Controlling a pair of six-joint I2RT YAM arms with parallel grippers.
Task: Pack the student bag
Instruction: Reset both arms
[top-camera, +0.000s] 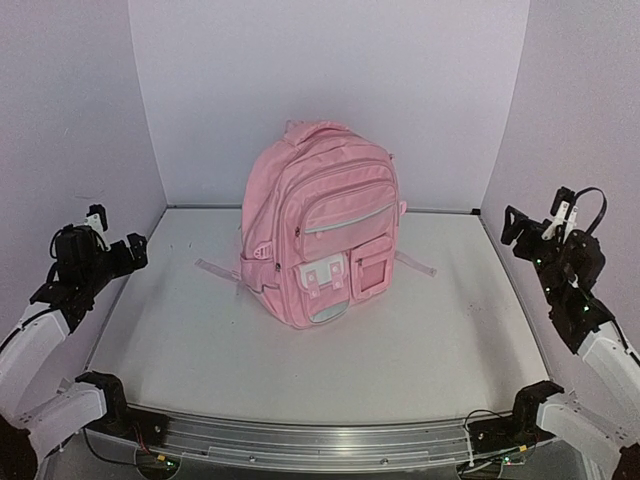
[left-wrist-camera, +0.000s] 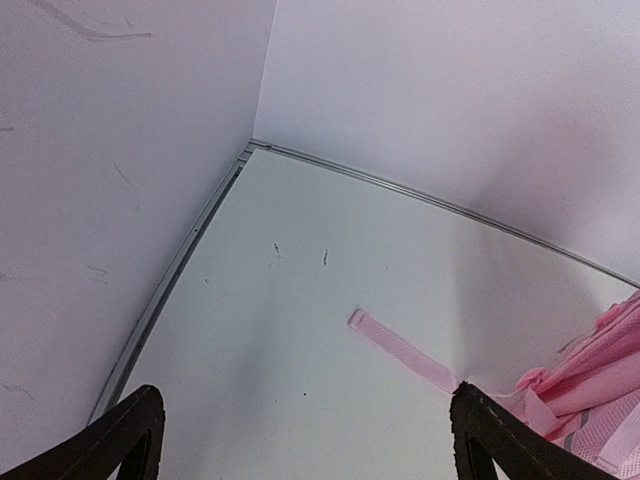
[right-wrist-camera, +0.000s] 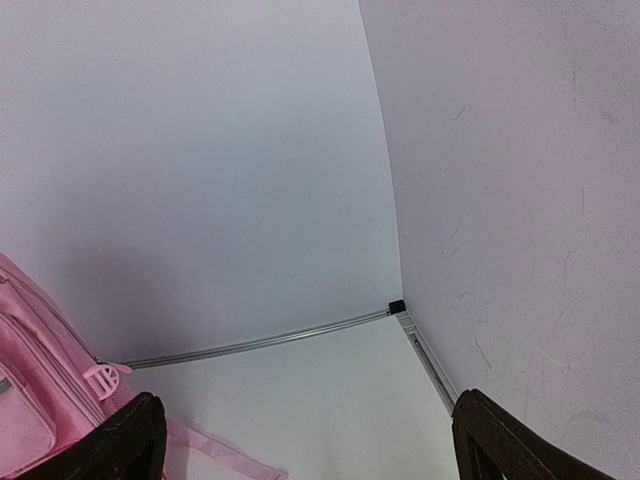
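The student bag (top-camera: 320, 225) was stood upright in the middle of the table (top-camera: 190, 340), between the two grippers. The left gripper (top-camera: 113, 233) was held up at the left edge, well apart from the bag, with its jaws spread wide and nothing in them. The right gripper (top-camera: 540, 215) was held the same way at the right edge.

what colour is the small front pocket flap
White flap on the pink student bag; clearest in top view.
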